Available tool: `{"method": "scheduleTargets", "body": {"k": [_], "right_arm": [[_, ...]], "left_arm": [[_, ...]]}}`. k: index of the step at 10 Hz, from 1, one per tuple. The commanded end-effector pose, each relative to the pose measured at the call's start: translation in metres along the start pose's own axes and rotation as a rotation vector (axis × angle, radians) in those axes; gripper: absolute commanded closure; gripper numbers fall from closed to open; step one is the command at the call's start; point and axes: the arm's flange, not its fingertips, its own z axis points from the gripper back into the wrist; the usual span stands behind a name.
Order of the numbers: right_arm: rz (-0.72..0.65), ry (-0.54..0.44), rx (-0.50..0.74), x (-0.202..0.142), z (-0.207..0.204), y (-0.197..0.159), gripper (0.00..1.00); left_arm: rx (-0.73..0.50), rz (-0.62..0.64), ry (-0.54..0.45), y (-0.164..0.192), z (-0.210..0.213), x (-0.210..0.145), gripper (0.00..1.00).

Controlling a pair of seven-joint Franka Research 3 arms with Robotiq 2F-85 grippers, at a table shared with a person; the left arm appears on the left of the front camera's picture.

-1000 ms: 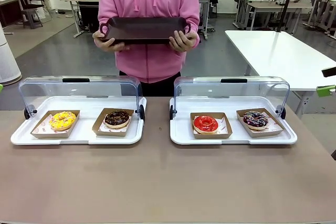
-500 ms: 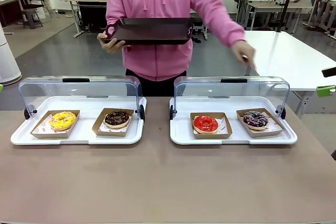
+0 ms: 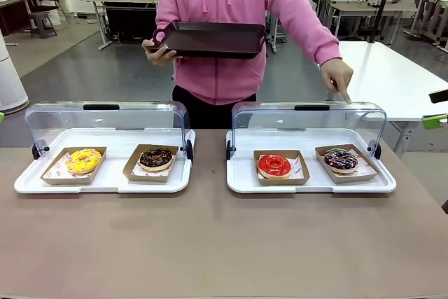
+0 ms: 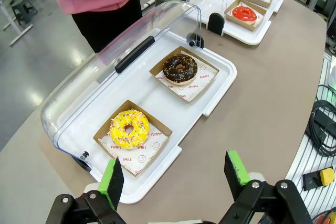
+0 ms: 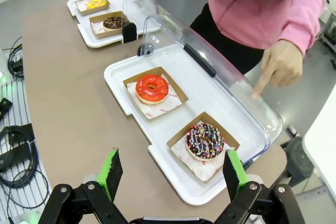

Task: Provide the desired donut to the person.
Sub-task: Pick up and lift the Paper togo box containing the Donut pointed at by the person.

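Person [image 3: 217,33] is standing at the far side, balancing a dark serving tray [image 3: 210,38] on one hand while the other hand [image 3: 338,75] is pointing a finger down over the clear lid [image 3: 308,120] of the right-hand case. The finger is aiming, by my reading, at the dark sprinkled donut [image 3: 341,160], which is sitting in its cardboard tray [image 5: 202,129] at the outer end of that case, beside the red donut [image 3: 274,165]. The lid is standing rolled back toward the person, so the robot's side is lying open. The right gripper [image 5: 170,174] is hovering above the surface [image 3: 210,243] with jaws spread wide and gripping nothing; the sprinkled donut is lying just ahead of it, slightly off-centre toward one green pad [image 5: 234,174]. The donut is round, so no long axis matters, though its cardboard tray is sitting cornerwise to the jaws. The left gripper [image 4: 176,177], jaws also wide and empty, is hanging by the yellow donut [image 4: 129,128], well apart; the right arm is looking nearer.
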Motion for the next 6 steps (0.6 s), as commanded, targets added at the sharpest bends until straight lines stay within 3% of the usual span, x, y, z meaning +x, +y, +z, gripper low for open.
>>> {"method": "scheduleTargets", "body": {"k": [1, 6], "right_arm": [[-0.008, -0.011, 0.009, -0.0027, 0.0001, -0.0006, 0.0], [0.0, 0.0, 0.0, 0.0, 0.0, 0.0, 0.0]], "left_arm": [[0.001, 0.004, -0.006, 0.001, 0.0006, -0.0006, 0.0], [0.001, 0.004, -0.006, 0.001, 0.0006, -0.0006, 0.0]]}}
